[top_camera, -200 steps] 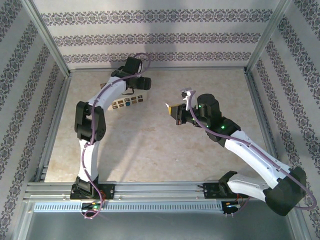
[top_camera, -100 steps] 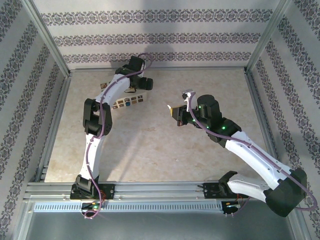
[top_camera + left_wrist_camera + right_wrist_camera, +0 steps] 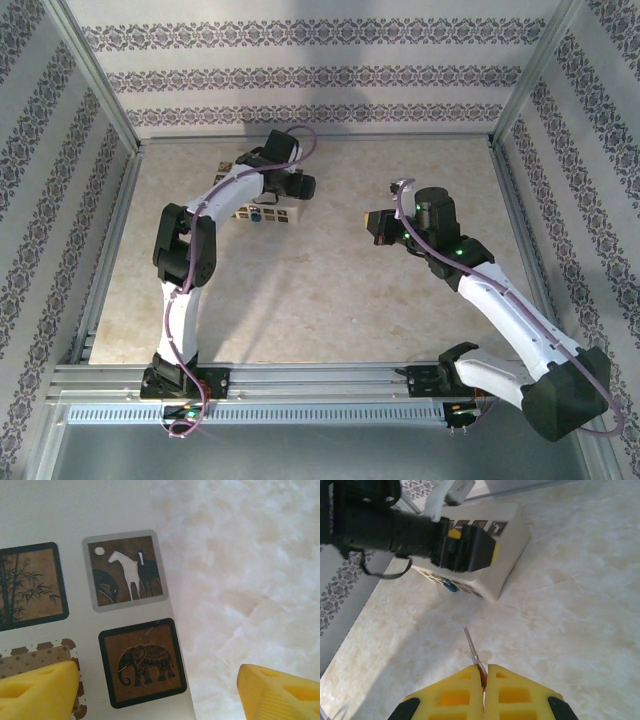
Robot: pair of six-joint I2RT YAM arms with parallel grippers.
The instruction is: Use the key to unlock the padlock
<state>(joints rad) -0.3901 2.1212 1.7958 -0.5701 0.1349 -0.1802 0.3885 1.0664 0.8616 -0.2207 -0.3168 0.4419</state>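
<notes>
My right gripper (image 3: 484,672) is shut on a thin silver key (image 3: 471,647), whose blade points ahead toward a white box (image 3: 492,575). It hovers right of centre (image 3: 373,222) above the table. My left gripper (image 3: 160,692) is open, its yellow fingertips (image 3: 40,690) straddling the right edge of the box top (image 3: 50,510) over an elephant picture (image 3: 142,662). From above, this gripper (image 3: 290,190) sits over the box (image 3: 262,208). A small blue part (image 3: 449,586) pokes out at the box's near side; I cannot tell if it is the padlock.
Marble-patterned tabletop (image 3: 320,290) lies between the arms. Metal frame rails (image 3: 115,240) and patterned walls close in the left, right and back. The box top carries several framed pictures, among them a horse (image 3: 127,572) and bamboo (image 3: 27,587).
The left arm has swung right and come down over the box. The right gripper, still holding the key, has shifted to the right, away from the box.
</notes>
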